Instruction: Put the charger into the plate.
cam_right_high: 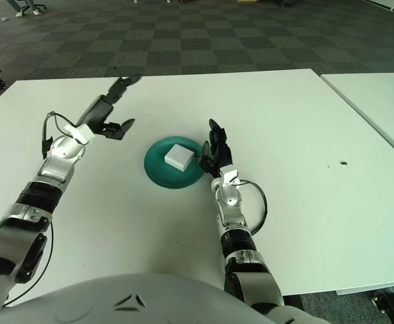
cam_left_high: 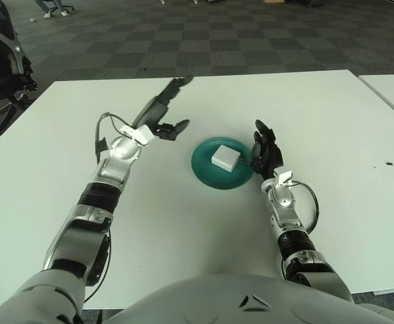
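Note:
A white square charger [cam_left_high: 224, 158] lies in the middle of a teal plate [cam_left_high: 207, 173] on the white table. My right hand [cam_left_high: 263, 148] stands just right of the plate's rim, fingers spread and upright, holding nothing; its fingertips [cam_left_high: 256, 160] are close to the charger's right edge. My left hand [cam_left_high: 164, 108] is raised above the table to the left of the plate, fingers spread wide and empty. The charger [cam_right_high: 178, 156], right hand [cam_right_high: 215, 147] and left hand [cam_right_high: 114, 104] also show in the right eye view.
The white table [cam_left_high: 332, 121] extends wide around the plate. A second white table [cam_left_high: 392, 91] stands at the right with a gap between. A small dark speck [cam_left_high: 388, 163] lies on the table's right side. A dark chair [cam_left_high: 1, 54] stands at the far left.

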Controlling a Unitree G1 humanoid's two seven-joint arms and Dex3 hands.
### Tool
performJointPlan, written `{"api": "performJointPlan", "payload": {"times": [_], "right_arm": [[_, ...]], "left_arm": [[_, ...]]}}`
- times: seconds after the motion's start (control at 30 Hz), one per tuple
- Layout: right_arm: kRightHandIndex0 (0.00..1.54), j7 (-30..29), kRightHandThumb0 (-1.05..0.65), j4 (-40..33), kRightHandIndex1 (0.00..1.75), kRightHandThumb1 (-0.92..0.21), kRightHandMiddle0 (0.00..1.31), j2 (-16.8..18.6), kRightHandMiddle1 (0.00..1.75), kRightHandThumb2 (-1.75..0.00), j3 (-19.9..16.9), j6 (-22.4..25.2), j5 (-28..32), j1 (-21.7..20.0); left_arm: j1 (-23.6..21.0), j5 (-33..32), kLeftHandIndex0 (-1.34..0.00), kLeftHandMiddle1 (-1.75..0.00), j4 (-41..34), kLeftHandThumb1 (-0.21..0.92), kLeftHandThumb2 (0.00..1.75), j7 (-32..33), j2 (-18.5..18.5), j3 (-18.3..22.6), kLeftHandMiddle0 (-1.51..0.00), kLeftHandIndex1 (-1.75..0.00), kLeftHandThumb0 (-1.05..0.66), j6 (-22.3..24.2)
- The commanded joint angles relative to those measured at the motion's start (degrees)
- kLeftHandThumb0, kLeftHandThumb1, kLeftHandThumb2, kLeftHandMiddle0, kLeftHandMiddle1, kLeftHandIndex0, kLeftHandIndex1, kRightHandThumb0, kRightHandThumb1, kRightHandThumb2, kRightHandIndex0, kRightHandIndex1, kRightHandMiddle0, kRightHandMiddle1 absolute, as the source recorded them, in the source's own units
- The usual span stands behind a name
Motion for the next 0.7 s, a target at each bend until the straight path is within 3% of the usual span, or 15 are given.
{"api": "performJointPlan", "payload": {"times": [0.0, 0.23, 0.43, 0.67], "right_arm": [[0.15, -0.62, -0.77, 8.0, 0.01, -0.92, 0.0, 4.6, 0.42, -0.98, 0.39, 3.51, 2.09, 13.45], [0.15, -0.02, -0.77, 6.8, 0.01, -0.92, 0.0, 4.45, 0.42, -0.98, 0.35, 4.11, 2.46, 13.9], [0.16, 0.34, -0.76, 5.67, 0.01, -0.92, 0.0, 3.6, 0.42, -0.97, -0.14, 3.97, 2.77, 13.8], [0.15, 0.78, -0.76, 4.86, 0.0, -0.92, 0.0, 2.45, 0.4, -0.96, -0.91, 3.63, 3.25, 13.9]], "left_arm": [[8.63, -9.67, 0.0, -0.01, 0.67, 0.92, 1.18, -0.7, -5.19, 5.01, -0.14, -0.46, -1.05, 1.46], [14.46, -10.69, 0.0, 0.0, -5.87, 0.92, 1.19, 2.03, -9.0, 5.4, -0.14, -0.37, -1.05, 5.72], [20.21, -5.99, 0.0, 0.0, -14.59, 0.92, 1.19, 6.35, -11.3, 4.57, -0.12, -0.31, -1.05, 10.14], [21.53, -4.83, 0.0, 0.0, -12.74, 0.92, 1.18, 7.7, -10.91, 6.65, -0.09, -0.24, -1.05, 10.79]]}}
